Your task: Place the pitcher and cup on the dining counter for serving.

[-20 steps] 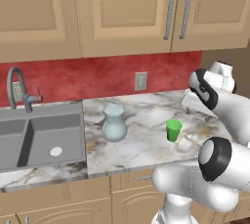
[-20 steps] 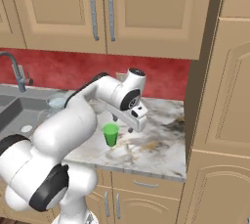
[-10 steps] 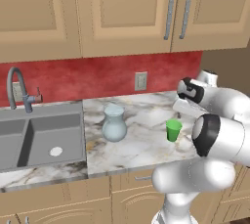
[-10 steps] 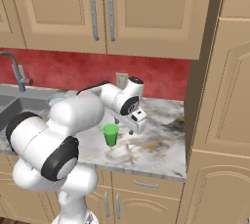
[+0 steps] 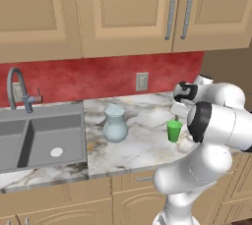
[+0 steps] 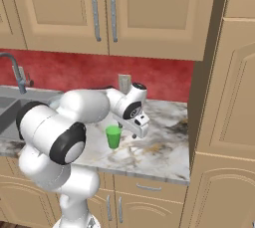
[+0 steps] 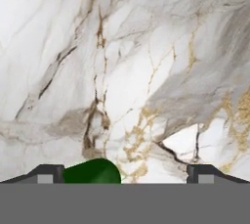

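Observation:
The small green cup (image 5: 173, 130) stands on the sink-side marble counter (image 5: 142, 145), right of the pale blue-grey pitcher (image 5: 115, 125), which stands upright near the sink. My gripper (image 5: 178, 113) hangs just above and behind the cup, pointing down at the counter. From the right base camera the cup (image 6: 113, 136) sits just left of the gripper (image 6: 140, 131). In the hand view the gripper (image 7: 124, 174) is open, and the cup's green rim (image 7: 93, 171) shows low between the fingertips (image 7: 46, 174), nearer the left one, untouched. The dining counter is out of view.
A grey sink (image 5: 34, 138) with a faucet (image 5: 17, 86) lies at the left. A red backsplash with an outlet (image 5: 141, 81) and wall cabinets (image 5: 123, 13) stand behind. A tall cabinet panel (image 6: 219, 97) closes the counter's right end.
The hand has swung left and down from the counter's right end to just over the cup. Cup and pitcher have not moved, and the jaws stayed open.

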Motion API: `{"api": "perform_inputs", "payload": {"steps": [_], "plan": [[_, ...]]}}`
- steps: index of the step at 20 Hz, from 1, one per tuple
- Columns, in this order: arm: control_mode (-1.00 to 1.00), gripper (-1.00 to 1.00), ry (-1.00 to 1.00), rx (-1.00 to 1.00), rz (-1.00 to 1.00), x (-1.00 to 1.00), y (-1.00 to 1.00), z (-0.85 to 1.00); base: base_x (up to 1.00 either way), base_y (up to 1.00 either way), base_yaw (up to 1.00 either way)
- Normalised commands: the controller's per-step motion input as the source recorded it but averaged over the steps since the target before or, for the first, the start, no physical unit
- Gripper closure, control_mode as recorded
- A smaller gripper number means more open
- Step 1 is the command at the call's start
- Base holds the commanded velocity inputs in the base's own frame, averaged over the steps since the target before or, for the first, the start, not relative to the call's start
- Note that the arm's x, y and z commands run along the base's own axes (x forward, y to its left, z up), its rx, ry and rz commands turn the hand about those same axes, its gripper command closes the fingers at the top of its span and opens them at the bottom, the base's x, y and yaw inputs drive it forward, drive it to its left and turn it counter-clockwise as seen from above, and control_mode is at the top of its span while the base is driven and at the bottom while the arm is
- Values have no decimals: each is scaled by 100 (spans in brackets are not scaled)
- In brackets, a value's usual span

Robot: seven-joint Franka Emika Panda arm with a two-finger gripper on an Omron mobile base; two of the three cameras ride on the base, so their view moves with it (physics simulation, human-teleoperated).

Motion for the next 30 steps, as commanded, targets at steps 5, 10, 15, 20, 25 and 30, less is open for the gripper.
{"api": "perform_inputs", "payload": {"steps": [5,10,15,20,25,30], "plan": [[-100,-100,0,-2,0,8,19,-27,0,0,0],[-100,-100,-2,-3,0,-6,19,0,0,0,0],[-100,-100,0,0,0,0,1,0,0,0,0],[-100,-100,-11,-1,0,-20,3,10,0,0,0],[-100,-100,-14,-2,0,-9,0,26,0,0,0],[-100,-100,1,-3,0,-2,7,-3,0,0,0]]}}
